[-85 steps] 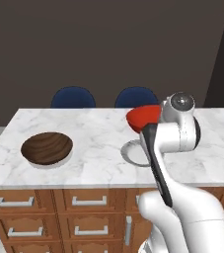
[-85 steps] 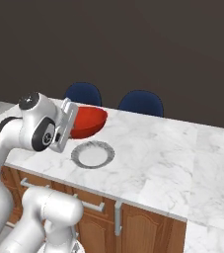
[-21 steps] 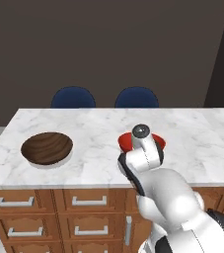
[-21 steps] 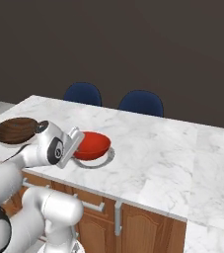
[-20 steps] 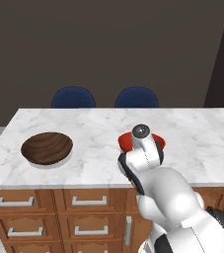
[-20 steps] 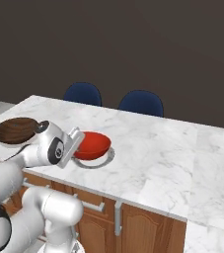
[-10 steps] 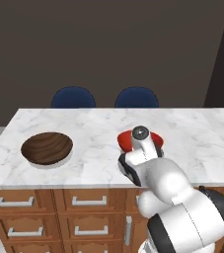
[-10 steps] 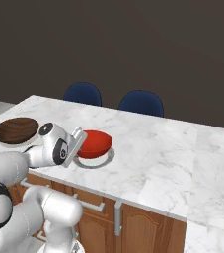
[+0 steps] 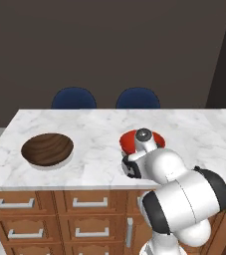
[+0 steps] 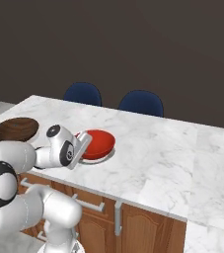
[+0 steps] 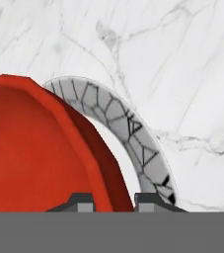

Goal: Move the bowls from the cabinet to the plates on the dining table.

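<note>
Marble dining table point(image 10: 153, 148) fills the scene. Gripper point(image 11: 112, 201) fingers pinch the near rim of the red bowl point(image 10: 97, 142), one tip inside, one outside. Red bowl sits on a pale crackle-rim plate point(image 11: 128, 133) on the table's front half. Brown bowl point(image 9: 47, 149) rests well left of the red bowl; two blue chairs point(image 9: 138, 98) behind the table.

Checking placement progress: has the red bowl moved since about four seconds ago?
Yes. The red bowl was held above the marble dining table, behind the plate; it has come down onto that plate, the claw still shut on its rim.
</note>
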Controlling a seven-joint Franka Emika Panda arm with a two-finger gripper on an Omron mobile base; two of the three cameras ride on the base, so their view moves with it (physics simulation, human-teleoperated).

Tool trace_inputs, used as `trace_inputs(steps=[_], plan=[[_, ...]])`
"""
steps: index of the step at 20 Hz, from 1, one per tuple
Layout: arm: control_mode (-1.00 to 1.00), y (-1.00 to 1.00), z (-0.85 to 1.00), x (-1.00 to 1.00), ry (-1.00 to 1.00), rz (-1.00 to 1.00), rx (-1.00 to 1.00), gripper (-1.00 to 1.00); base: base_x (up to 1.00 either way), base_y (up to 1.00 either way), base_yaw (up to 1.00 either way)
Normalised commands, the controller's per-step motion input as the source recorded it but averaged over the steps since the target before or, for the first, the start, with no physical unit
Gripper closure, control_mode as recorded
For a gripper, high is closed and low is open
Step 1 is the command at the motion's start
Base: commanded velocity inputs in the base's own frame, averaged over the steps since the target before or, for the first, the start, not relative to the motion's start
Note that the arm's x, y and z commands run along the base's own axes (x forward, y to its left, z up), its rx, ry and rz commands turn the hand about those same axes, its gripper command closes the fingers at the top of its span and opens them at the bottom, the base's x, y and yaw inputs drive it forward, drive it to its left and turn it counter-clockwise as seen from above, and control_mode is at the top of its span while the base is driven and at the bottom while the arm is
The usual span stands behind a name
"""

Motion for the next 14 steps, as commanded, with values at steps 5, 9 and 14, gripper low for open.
trace_inputs(steps=[5,9,14], plan=[[-1.00,-0.07,-0.15,-0.06,0.06,-0.01,0.00,1.00,0.00,0.00,0.00],[-1.00,-0.02,0.00,-0.31,0.09,-0.02,0.02,1.00,0.00,0.00,0.00],[-1.00,0.00,-0.01,-0.25,0.12,-0.03,0.01,-1.00,0.00,0.00,0.00]])
